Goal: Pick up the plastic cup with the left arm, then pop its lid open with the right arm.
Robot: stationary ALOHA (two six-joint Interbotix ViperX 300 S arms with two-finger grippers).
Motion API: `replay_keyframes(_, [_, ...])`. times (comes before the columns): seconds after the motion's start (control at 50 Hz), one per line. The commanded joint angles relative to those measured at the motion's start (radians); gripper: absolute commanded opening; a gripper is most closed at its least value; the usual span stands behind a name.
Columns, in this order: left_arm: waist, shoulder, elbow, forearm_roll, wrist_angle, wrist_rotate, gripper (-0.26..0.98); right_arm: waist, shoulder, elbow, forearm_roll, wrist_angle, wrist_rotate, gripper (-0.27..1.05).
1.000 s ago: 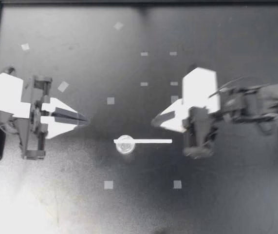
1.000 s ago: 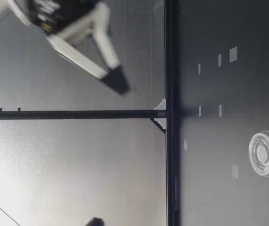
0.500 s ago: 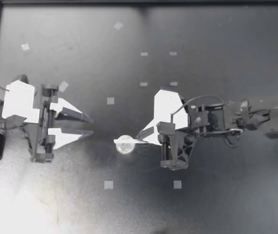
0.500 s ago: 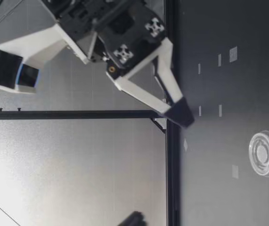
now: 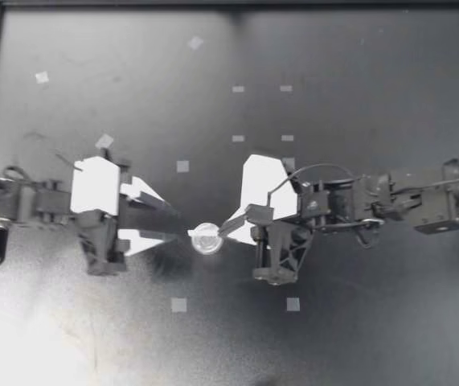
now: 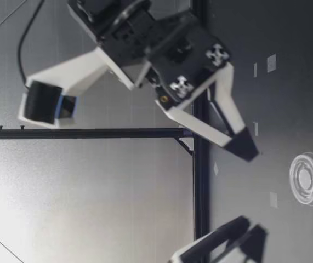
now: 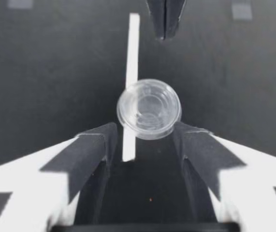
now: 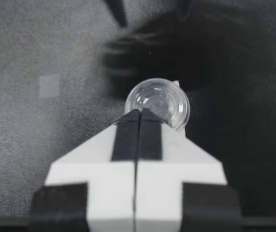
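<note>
Just ahead of my left gripper [image 5: 183, 226], a small clear cup [image 5: 206, 239] stood on the black table [image 5: 334, 64], close to the fingertips. That gripper's two fingers were spread apart. Seen from its own wrist, the cup [image 7: 149, 108] sat at the mouth of the gap between the pads [image 7: 96, 145]; I could not tell whether either pad touched it. A white strip [image 7: 132, 58] lay flat under the cup and ran on away from the left gripper [image 7: 146, 139].

My right gripper [image 5: 223, 231] reached in from the opposite side. Its fingers were pressed together with nothing between them, and their tip was just beside the cup's rim. From the right wrist, the cup [image 8: 157, 100] showed directly ahead of the closed right gripper [image 8: 138, 115], a little off to one side. The right gripper [image 6: 248, 152] slanted tip-down well above the table. The cup [image 6: 308, 179] was near its tip, and the left gripper [image 6: 252, 236] was spread beside it.
</note>
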Motion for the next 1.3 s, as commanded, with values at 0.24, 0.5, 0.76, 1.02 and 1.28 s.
replay_keyframes(0.24, [-0.017,0.08,-0.048,0.002,-0.009,-0.012,0.56,0.006,0.043,-0.044,0.0,-0.012,0.021,-0.08])
replay_keyframes(0.5, [-0.017,0.12,-0.052,0.0,-0.014,-0.015,0.62,0.006,0.057,-0.052,0.0,-0.015,0.023,-0.08])
replay_keyframes(0.76, [-0.015,0.169,-0.071,0.0,-0.025,-0.021,0.63,0.005,0.075,-0.066,0.0,-0.014,0.023,-0.08])
replay_keyframes(1.02, [-0.015,0.199,-0.075,-0.002,-0.049,-0.023,0.63,0.006,0.089,-0.069,0.0,-0.014,0.025,-0.08])
replay_keyframes(1.28, [-0.015,0.225,-0.089,-0.002,-0.083,-0.023,0.63,0.005,0.097,-0.069,0.002,-0.014,0.025,-0.08])
